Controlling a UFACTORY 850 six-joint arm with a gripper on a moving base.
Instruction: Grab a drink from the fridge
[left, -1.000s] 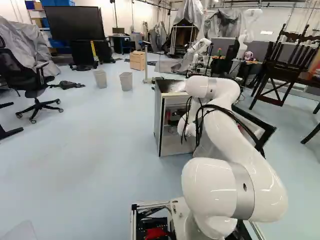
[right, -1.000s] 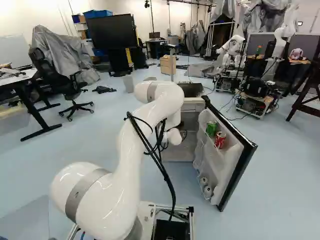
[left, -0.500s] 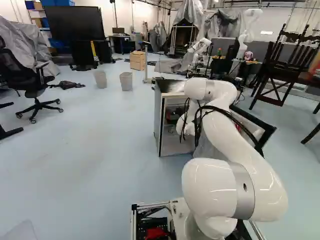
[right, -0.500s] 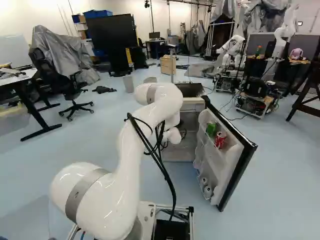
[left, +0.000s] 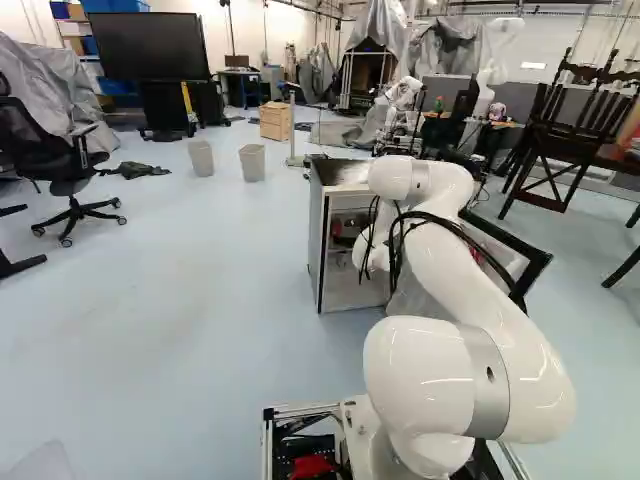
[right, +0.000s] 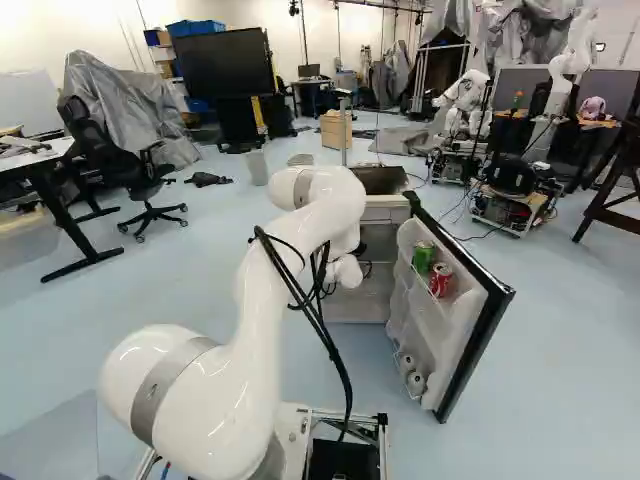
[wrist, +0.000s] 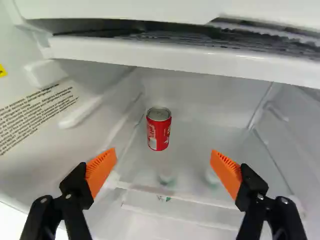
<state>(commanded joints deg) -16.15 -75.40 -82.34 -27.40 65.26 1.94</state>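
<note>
The dark shape of my gripper (left: 346, 236) is partly visible inside the fridge (left: 317, 240) in the left base view. In the wrist view the gripper (wrist: 162, 162) is open, its orange pads wide apart with nothing between them. A red can (wrist: 159, 129) stands upright on the glass shelf, ahead of the gap between the fingers and a bit nearer one finger. The fridge door (right: 478, 345) hangs open, and its upper rack holds a green can (right: 424, 257) and a red can (right: 440, 280).
A white ledge (wrist: 170, 56) spans the compartment above the red can, with side walls on both sides of the gripper. Pale containers (right: 411, 372) sit in the lower door rack. Another robot (right: 464, 95) stands behind the fridge; an office chair (left: 72, 185) is at the far left.
My wrist has sunk slightly and shifted a little toward the fridge's hinge-free side, the gripper still inside. The base and the door cans have not moved.
</note>
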